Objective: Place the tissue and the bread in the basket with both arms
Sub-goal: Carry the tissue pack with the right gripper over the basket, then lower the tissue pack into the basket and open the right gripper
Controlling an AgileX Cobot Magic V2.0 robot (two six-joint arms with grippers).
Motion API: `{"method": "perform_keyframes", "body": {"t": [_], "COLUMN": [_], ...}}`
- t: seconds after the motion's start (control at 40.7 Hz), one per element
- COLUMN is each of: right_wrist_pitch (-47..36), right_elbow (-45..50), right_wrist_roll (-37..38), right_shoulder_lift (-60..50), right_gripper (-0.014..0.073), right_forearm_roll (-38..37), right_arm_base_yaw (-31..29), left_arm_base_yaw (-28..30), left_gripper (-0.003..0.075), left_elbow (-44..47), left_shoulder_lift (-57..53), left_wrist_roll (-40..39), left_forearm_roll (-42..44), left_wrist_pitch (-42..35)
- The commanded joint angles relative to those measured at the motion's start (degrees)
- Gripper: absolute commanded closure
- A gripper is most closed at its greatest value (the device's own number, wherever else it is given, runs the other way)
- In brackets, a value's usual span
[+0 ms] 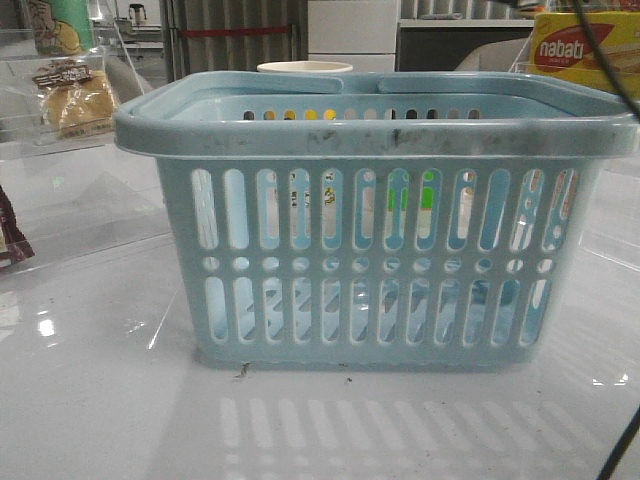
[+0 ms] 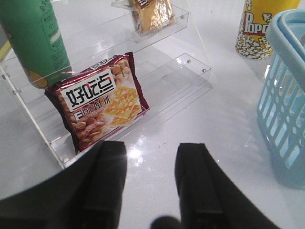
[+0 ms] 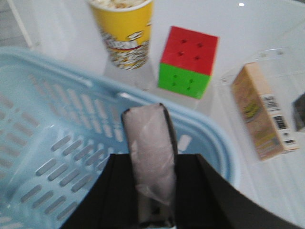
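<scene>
Standing mid-table in front view: basket [image 1: 375, 225], bread [image 1: 78, 100] on clear shelf far left. Left wrist: left gripper [image 2: 150, 164] spread, holding nothing, near red-brown packet [image 2: 100, 105]. Right wrist: right gripper [image 3: 153, 191] pinching tissue [image 3: 151, 157] above basket rim.

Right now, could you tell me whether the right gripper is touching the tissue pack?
Touching. The right wrist view shows the tissue pack clamped between the right gripper's two fingers, held above the basket.

tissue [image 3: 150, 157] gripper-held [image 3: 151, 191] over basket [image 3: 57, 143] — bread [image 1: 78, 100] shelved
</scene>
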Motion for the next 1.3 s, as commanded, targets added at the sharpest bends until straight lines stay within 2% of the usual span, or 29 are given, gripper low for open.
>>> {"method": "perform_keyframes", "body": {"t": [0.0,0.123,0.344,0.417,0.589,0.663,1.031,1.276], "right_wrist_pitch": [-5.5,-10.6,-14.6,-14.6,-14.7,-14.7,-14.2,-12.8], "right_elbow": [2.1,8.1,12.9,12.9,12.9,12.9,12.9,15.2], "right_wrist_roll": [-1.1,-1.1,-1.1,-1.1,-1.1,-1.1,-1.1,-1.2], "right_shoulder_lift": [-2.4,-1.9,1.5,2.4,3.1,3.1,0.7,-9.9], "right_gripper": [0.0398,0.0398,0.0389,0.0345,0.0119,0.0080,0.0084,0.0084], "right_forearm_roll": [-0.2,-0.2,-0.1,-0.1,-0.1,-0.1,-0.2,-0.2], "right_arm_base_yaw": [4.4,7.5,7.7,7.7,7.7,7.7,7.7,7.8], "left_arm_base_yaw": [0.0,0.0,0.0,0.0,0.0,0.0,0.0,0.0], "left_gripper": [0.0395,0.0395,0.0395,0.0395,0.0395,0.0395,0.0395,0.0395], "left_elbow": [-1.6,-1.6,-1.6,-1.6,-1.6,-1.6,-1.6,-1.6], "left_shoulder_lift": [0.7,0.7,0.7,0.7,0.7,0.7,0.7,0.7], "left_wrist_roll": [0.0,0.0,0.0,0.0,0.0,0.0,0.0,0.0], "left_forearm_roll": [-0.4,-0.4,-0.4,-0.4,-0.4,-0.4,-0.4,-0.4], "left_wrist_pitch": [-4.7,-4.7,-4.7,-4.7,-4.7,-4.7,-4.7,-4.7]}}
